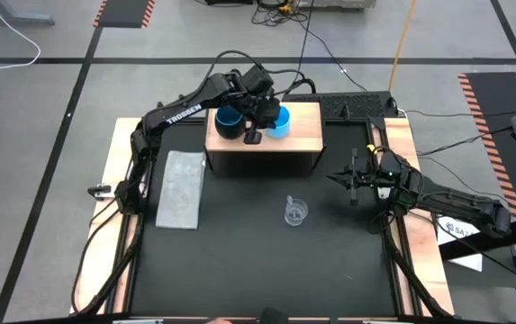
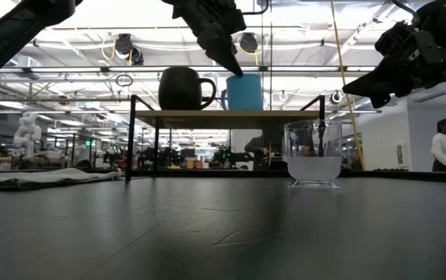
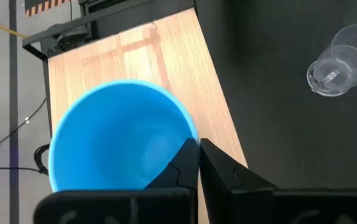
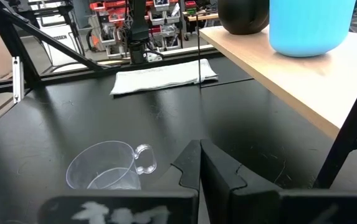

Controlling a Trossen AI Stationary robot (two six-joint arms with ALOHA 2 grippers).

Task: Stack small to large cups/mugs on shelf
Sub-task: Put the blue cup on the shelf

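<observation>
Pale wood-grain shelf point(image 1: 301, 137); clear plastic cup point(image 1: 295, 211); glossy black mug point(image 2: 180, 88); grey cloth point(image 1: 181, 189); matt black table point(image 1: 267, 261).

I work in a large robotics lab or industrial test hall: my black-topped table point(image 1: 267, 261) stands on a grey concrete floor point(image 1: 50, 135) marked with dark lines and, at 12 and 2 o'clock, orange-and-black hazard stripes point(image 1: 124, 11), with loose cables point(image 1: 280, 11) trailing across the floor at 12 o'clock. Looking level across the table, I see a high ceiling with bright strip lights point(image 2: 129, 31), pipes and beams, benches crowded with equipment, and a person point(image 2: 444, 144) in a white top at about 3 o'clock.
</observation>
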